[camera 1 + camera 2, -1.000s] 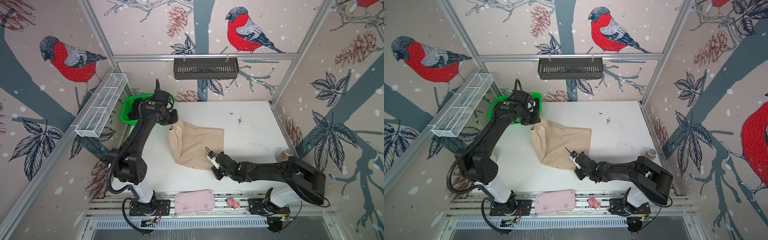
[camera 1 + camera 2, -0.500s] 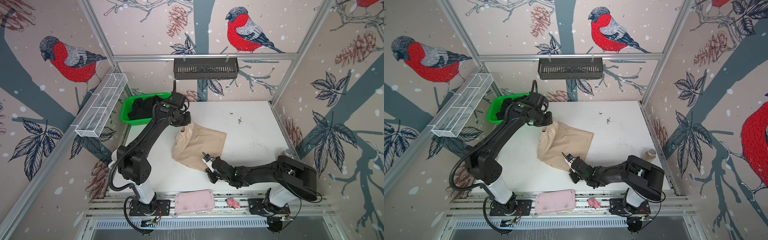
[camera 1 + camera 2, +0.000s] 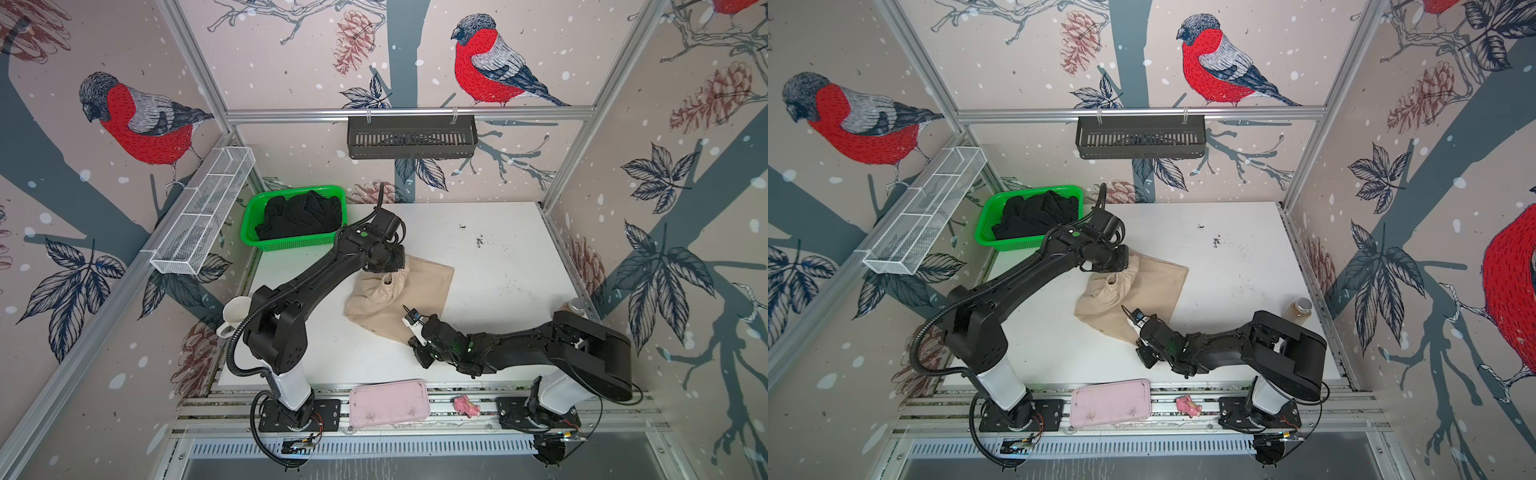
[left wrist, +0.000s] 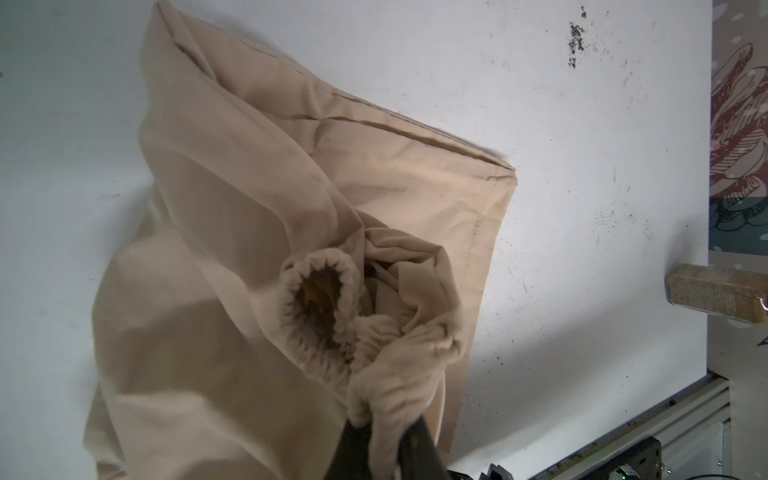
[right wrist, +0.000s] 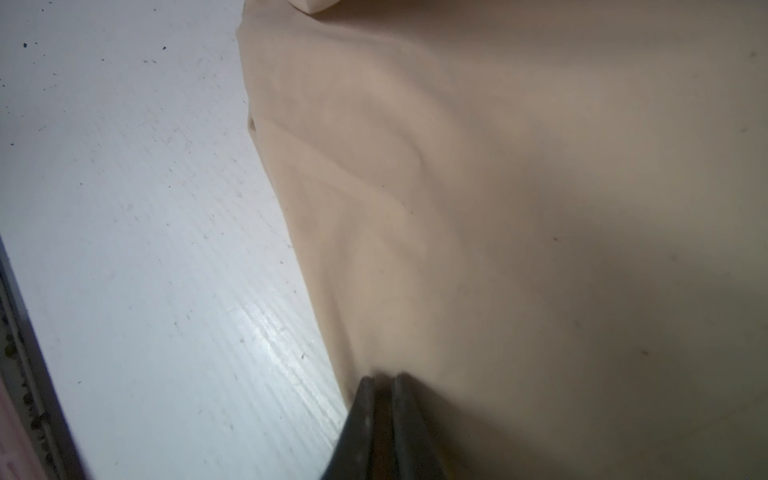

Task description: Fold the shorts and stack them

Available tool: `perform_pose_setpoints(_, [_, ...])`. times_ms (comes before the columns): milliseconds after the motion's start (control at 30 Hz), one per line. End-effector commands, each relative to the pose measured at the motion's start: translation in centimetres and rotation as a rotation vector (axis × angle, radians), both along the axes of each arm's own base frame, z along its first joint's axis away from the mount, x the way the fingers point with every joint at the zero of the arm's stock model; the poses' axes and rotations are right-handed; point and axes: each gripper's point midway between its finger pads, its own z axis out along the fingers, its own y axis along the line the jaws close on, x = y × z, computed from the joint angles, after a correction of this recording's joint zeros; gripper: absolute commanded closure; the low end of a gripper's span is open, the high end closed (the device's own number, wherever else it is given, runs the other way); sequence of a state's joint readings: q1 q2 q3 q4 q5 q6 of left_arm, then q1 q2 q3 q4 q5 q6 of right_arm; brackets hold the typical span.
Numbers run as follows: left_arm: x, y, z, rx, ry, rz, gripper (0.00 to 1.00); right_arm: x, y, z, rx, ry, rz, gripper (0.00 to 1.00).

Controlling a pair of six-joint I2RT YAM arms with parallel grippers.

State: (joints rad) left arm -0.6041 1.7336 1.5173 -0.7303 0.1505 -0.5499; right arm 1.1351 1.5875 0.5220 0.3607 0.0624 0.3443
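Observation:
The beige shorts [image 3: 419, 286] [image 3: 1154, 286] lie partly folded in the middle of the white table. My left gripper [image 3: 388, 276] [image 3: 1119, 276] [image 4: 384, 424] is shut on their gathered waistband [image 4: 399, 374] and holds it bunched above the flat legs. My right gripper [image 3: 411, 340] [image 3: 1138, 343] [image 5: 380, 378] sits low at the near corner of the cloth [image 5: 498, 208], fingers almost together with the hem pinched at the tips. The black shorts [image 3: 299, 216] [image 3: 1034, 216] are crumpled in the green basket [image 3: 291, 245] [image 3: 1000, 245] at the back left.
A pink tray [image 3: 388, 403] and a small pink rag [image 3: 467, 406] lie on the front rail. A white mug [image 3: 235, 316] stands off the table's left edge, a jar [image 3: 1302, 307] at its right edge. A wire basket [image 3: 203, 216] and a black shelf [image 3: 411, 137] hang on the walls.
My left gripper has carried the waistband right and toward the front, away from the green basket, over the legs. The right gripper has slid a little left with the near corner.

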Motion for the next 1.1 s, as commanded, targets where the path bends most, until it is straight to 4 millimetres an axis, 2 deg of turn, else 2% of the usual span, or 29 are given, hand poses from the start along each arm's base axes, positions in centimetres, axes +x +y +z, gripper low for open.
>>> perform_pose_setpoints(0, [0.5,-2.6,1.2,-0.099,-0.070,-0.015,1.00,-0.9,-0.8,-1.5,-0.061,0.050,0.007,0.84])
perform_pose_setpoints(133, [-0.5,-4.1,-0.2,-0.125,-0.063,-0.061,1.00,-0.8,-0.8,-1.5,-0.065,0.045,0.011,0.80])
perform_pose_setpoints(267, [-1.4,-5.1,-2.2,-0.136,-0.030,-0.092,1.00,-0.8,-0.7,-0.5,-0.045,0.038,0.016,0.68])
perform_pose_setpoints(367, [-1.9,-5.4,-2.9,-0.111,-0.021,-0.129,0.92,-0.8,-0.7,1.2,0.000,0.029,0.013,0.57])
perform_pose_setpoints(400, [-2.0,-5.5,-2.9,-0.109,-0.023,-0.140,0.88,-0.8,-0.7,1.9,0.022,0.026,0.013,0.53])
perform_pose_setpoints(433, [-2.1,-5.6,-2.6,-0.112,-0.026,-0.156,0.79,-0.8,-0.8,2.9,0.052,0.021,0.010,0.48])
perform_pose_setpoints(533, [-2.3,-6.3,-1.5,-0.133,-0.039,-0.197,0.41,-0.7,-1.7,6.2,0.155,0.010,-0.007,0.46])
perform_pose_setpoints(633, [-2.4,-7.1,-0.3,-0.160,-0.059,-0.236,0.34,-0.1,-3.6,9.5,0.254,-0.005,-0.058,0.46])
perform_pose_setpoints(767, [-2.6,-8.3,1.2,-0.212,-0.060,-0.287,0.13,2.3,-7.7,12.4,0.340,-0.032,-0.206,0.45])
perform_pose_setpoints(800, [-2.4,-8.3,1.8,-0.208,-0.072,-0.290,0.04,3.0,-8.8,13.0,0.362,-0.044,-0.251,0.45])
perform_pose_setpoints(867, [-1.6,-7.5,2.9,-0.162,-0.100,-0.268,0.03,4.2,-10.5,13.9,0.395,-0.036,-0.320,0.43])
perform_pose_setpoints(933, [-0.7,-5.9,3.7,-0.102,-0.123,-0.225,0.03,5.3,-11.6,14.6,0.419,-0.017,-0.365,0.42])
perform_pose_setpoints(1000, [0.4,-3.3,4.1,-0.042,-0.133,-0.156,0.03,6.1,-11.8,15.0,0.390,-0.023,-0.384,0.41])
perform_pose_setpoints(1067, [1.3,-0.5,4.1,-0.015,-0.139,-0.092,0.03,6.9,-11.8,14.4,0.330,-0.008,-0.408,0.39])
